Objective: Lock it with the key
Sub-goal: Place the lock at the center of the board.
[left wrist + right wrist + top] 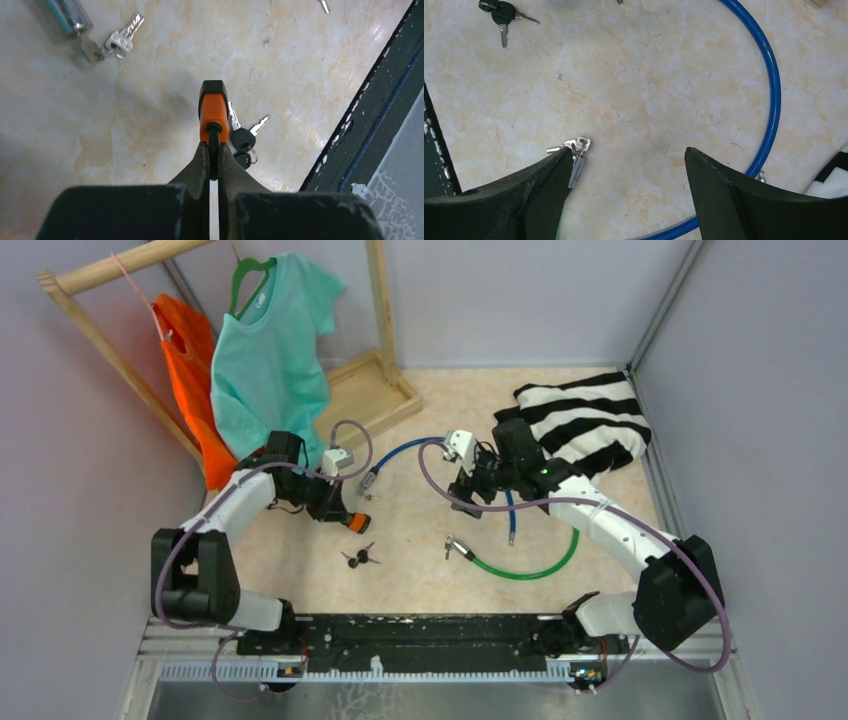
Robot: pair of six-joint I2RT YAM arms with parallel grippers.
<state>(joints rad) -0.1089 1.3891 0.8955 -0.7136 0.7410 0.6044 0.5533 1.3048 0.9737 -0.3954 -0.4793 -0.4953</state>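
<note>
My left gripper [213, 147] is shut on the thin black loop of a small orange lock [214, 112], which hangs just above the floor; in the top view this lock [357, 523] sits left of centre. A pair of black-headed keys [243, 140] lies right beside it on the floor [360, 557]. My right gripper [629, 155] hovers open over bare floor with nothing between its fingers. Its left finger [541, 185] is next to silver keys [574, 146] stuck in the metal head of a green cable lock [525, 567].
A blue cable lock [774, 100] curves past the right gripper; its metal head with silver keys [122, 37] lies near the left gripper. A striped cloth [590, 425] lies at back right. A wooden rack with shirts [265, 350] stands at back left. A black rail [430, 630] runs along the near edge.
</note>
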